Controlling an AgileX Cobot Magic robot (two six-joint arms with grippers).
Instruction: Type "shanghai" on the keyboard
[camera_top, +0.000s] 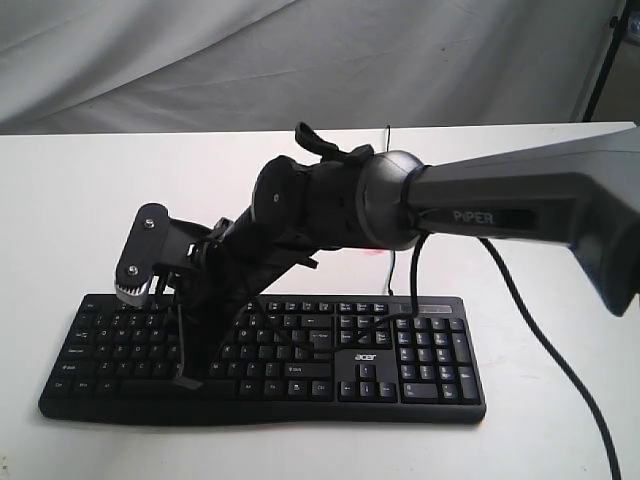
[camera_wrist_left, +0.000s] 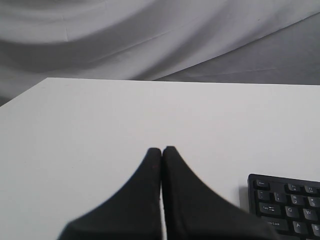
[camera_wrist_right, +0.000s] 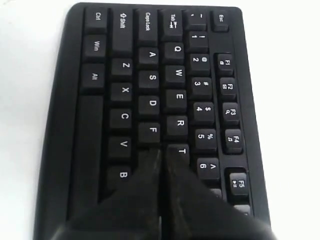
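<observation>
The black keyboard (camera_top: 420, 372) lies near the front edge of the white table (camera_top: 80, 200). My right arm (camera_top: 470, 205) reaches across it from the right, down to its left half. The right gripper (camera_wrist_right: 161, 151) is shut and empty. Its tips sit over the keyboard (camera_wrist_right: 125, 90) just past the F and T keys and hide the key beneath. Whether they touch a key I cannot tell. The left gripper (camera_wrist_left: 161, 149) is shut on nothing over bare table. The Esc corner of the keyboard (camera_wrist_left: 290, 205) lies beside it. The exterior view does not show the left gripper.
A black cable (camera_top: 560, 370) hangs from the right arm and trails over the table to the right of the keyboard. Another thin cable (camera_top: 413, 290) runs from the keyboard's back edge to the table's far edge. Grey cloth (camera_top: 300, 60) hangs behind the table's far edge.
</observation>
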